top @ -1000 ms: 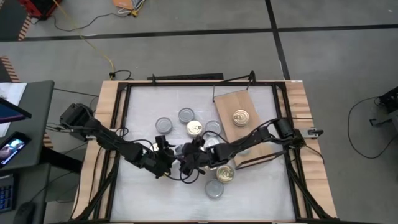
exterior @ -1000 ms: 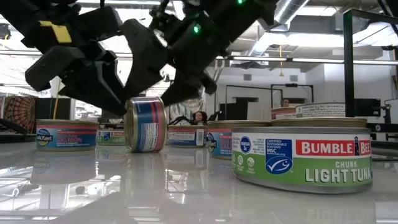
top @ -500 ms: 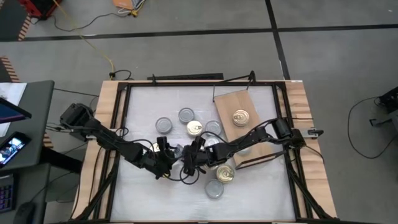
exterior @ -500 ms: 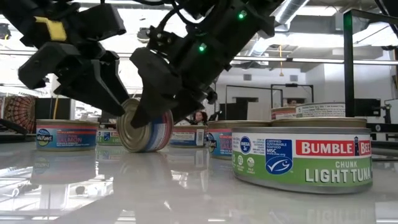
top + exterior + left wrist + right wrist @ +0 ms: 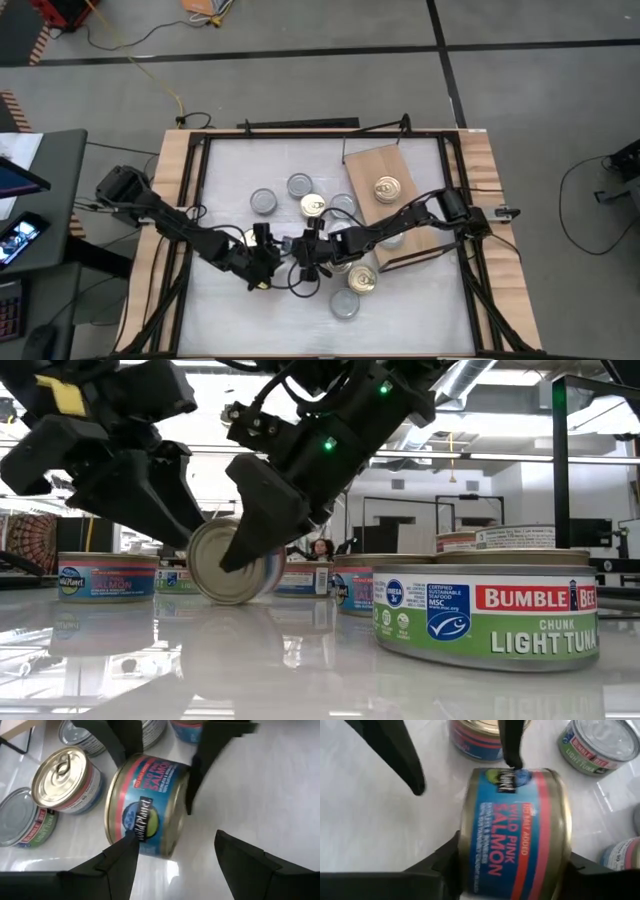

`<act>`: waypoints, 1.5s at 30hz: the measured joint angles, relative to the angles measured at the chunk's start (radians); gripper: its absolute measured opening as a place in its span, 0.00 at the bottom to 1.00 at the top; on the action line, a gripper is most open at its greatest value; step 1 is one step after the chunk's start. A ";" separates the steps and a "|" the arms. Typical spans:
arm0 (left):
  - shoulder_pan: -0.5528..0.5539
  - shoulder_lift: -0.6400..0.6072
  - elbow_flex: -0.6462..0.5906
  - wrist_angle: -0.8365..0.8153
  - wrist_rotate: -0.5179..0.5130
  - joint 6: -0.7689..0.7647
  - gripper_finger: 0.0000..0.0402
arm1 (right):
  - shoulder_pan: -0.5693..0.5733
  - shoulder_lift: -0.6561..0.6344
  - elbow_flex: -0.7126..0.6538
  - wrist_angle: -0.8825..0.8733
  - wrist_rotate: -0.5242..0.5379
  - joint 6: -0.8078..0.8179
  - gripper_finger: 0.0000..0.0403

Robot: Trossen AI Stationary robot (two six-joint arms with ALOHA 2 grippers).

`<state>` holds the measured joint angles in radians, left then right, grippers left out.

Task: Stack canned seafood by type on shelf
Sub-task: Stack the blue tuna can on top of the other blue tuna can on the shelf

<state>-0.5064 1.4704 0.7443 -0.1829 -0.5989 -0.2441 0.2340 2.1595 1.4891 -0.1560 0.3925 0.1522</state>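
Note:
A blue and red salmon tin [image 5: 145, 805] stands on its rim on the white tabletop, between my two grippers at the table's middle. My right gripper [image 5: 514, 850] is shut on it, reaching in from the right [image 5: 303, 255]. My left gripper [image 5: 176, 840] is open and comes from the left [image 5: 268, 262], one finger at the tin's round wall and the other clear of it. The shelf [image 5: 372, 168], a brown board at the far right, carries one gold-lidded tin [image 5: 387, 188]. Several other tins lie around. My left gripper touches the tin's labelled round wall [image 5: 136, 832] with the tip of one finger [image 5: 120, 860]. The other finger [image 5: 240, 860] stands apart from the tin. The fingers slant down from the table's left. My right gripper pinches the tin between its two fingers, one on each flat end. One finger [image 5: 262, 510] lies across the silver end [image 5: 212, 565]. The fingers slant down from the table's right. The tin stands on its rim on the table, tilted a little.
Loose tins [image 5: 313, 206] lie beyond the grippers [image 5: 263, 202] [image 5: 299, 185] and nearer the front [image 5: 362, 278] [image 5: 344, 304]. A Bumble Bee tuna tin [image 5: 485, 610] stands close to the low camera. A black frame [image 5: 195, 180] rims the table.
My right gripper has rolled about its own line, sunk slightly and shut on the salmon tin. The tin, still on its rim, has turned about: its label faced the low camera before, and now a silver end does.

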 joint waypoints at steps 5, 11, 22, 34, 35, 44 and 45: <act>-0.009 -0.027 0.000 0.003 -0.009 0.005 0.62 | 0.001 -0.013 0.001 -0.054 0.001 -0.055 0.51; -0.010 -0.102 0.000 -0.006 -0.046 0.023 0.62 | 0.009 -0.085 -0.002 -0.161 0.007 -0.109 0.51; -0.010 -0.204 0.001 -0.023 -0.072 0.043 0.62 | 0.019 -0.208 0.000 -0.323 0.081 -0.128 0.51; -0.010 -0.242 -0.001 -0.035 -0.071 0.048 0.62 | 0.021 -0.234 0.000 -0.507 0.179 -0.127 0.51; -0.009 -0.242 -0.004 -0.035 -0.067 0.044 0.62 | 0.021 -0.241 0.000 -0.537 0.201 -0.126 0.52; -0.009 -0.242 -0.013 -0.037 -0.061 0.030 0.62 | 0.027 -0.347 0.000 -0.860 0.462 -0.050 0.51; -0.009 -0.242 -0.013 -0.037 -0.061 0.030 0.62 | 0.026 -0.359 0.000 -0.914 0.489 -0.029 0.52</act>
<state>-0.5156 1.2285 0.7315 -0.2199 -0.6598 -0.2142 0.2597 1.8001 1.4891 -1.0703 0.8819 0.1236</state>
